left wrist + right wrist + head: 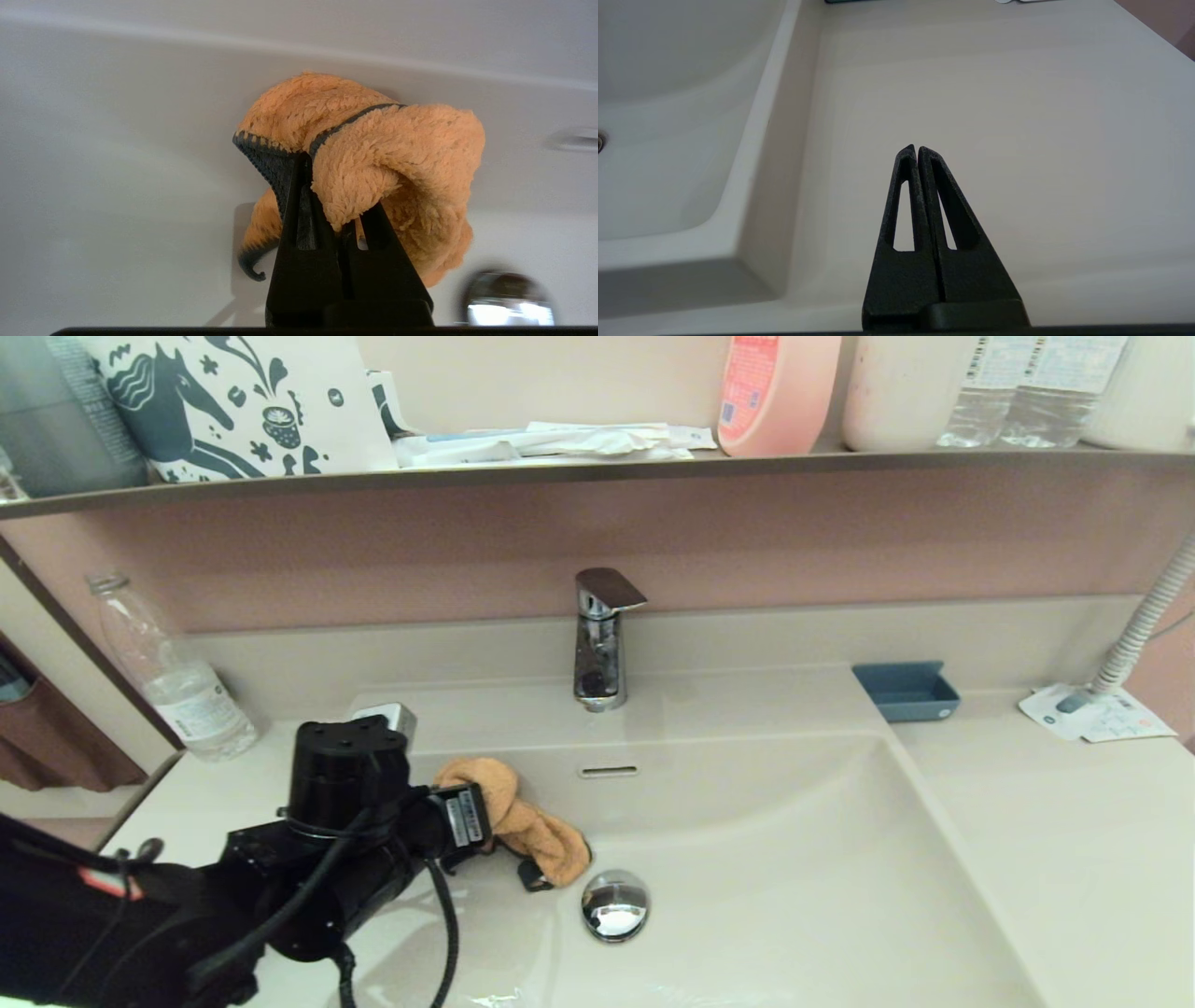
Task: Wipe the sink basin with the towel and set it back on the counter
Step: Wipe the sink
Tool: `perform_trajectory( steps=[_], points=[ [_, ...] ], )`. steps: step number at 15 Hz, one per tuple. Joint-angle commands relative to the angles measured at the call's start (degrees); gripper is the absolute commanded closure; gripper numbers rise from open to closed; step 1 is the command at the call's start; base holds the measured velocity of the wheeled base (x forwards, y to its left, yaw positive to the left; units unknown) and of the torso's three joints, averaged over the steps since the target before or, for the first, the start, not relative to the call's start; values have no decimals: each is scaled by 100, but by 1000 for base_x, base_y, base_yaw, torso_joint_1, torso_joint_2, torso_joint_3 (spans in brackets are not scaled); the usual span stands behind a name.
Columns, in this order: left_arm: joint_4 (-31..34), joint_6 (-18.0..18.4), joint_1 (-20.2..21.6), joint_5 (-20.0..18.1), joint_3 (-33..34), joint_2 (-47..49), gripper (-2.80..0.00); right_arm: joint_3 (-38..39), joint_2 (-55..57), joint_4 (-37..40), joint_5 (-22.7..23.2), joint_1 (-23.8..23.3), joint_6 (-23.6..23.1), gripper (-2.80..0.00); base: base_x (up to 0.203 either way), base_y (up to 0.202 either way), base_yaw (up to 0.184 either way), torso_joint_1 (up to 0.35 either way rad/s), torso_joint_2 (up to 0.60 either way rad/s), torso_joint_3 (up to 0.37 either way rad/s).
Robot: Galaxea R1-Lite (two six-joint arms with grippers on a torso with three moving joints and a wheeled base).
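Orange terry towel is bunched up against the back-left wall of the sink basin, just left of the overflow slot and up-left of the chrome drain plug. Grey-blue edge stitching visible in the left wrist view, towel wadded over the fingertips. Left gripper is inside the basin, fingers pinching the towel, cloth wedged between them; one dark fingertip pokes out under the towel near the plug. Left arm reaches in from the basin's left side.

Right gripper hovers over the counter to the right of the basin, fingers pressed together, holding nothing. Not seen in the head view.

Around it: faucet centred behind the basin, small blue tray on the counter at back right, clear plastic bottle at back left, papers at far right under a corrugated hose.
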Motion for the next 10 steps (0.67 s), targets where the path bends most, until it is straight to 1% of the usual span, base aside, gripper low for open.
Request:
perform_trajectory(
  steps=[1, 2, 3, 4, 5, 6, 8, 10],
  points=[
    [-32, 143, 560, -223, 212, -429, 0, 0, 5, 0, -2, 0, 5, 0, 0, 0, 0, 0, 0, 0],
    [-28, 241, 816, -416, 259, -615, 0, 0, 5, 0, -2, 0, 6, 0, 0, 0, 0, 0, 0, 0],
    [-9, 307, 909, -529, 273, -834, 0, 0, 5, 0, -2, 0, 4, 0, 0, 0, 0, 0, 0, 0],
    [37, 441, 944, -570, 252, -1056, 0, 0, 5, 0, -2, 0, -1, 0, 0, 0, 0, 0, 0, 0],
    [124, 688, 1021, -561, 87, -1183, 0, 0, 5, 0, -2, 0, 5, 0, 0, 0, 0, 0, 0, 0],
    [256, 878, 1203, -541, -221, -1228, 0, 0, 5, 0, -2, 0, -3, 0, 0, 0, 0, 0, 0, 0],
    [774, 1097, 1628, -610, -962, -1311, 0, 0, 5, 0, -2, 0, 6, 0, 0, 0, 0, 0, 0, 0],
    [1566, 1156, 1997, -943, -1663, -1466, 0, 0, 5, 0, -2, 0, 6, 0, 0, 0, 0, 0, 0, 0]
  ],
)
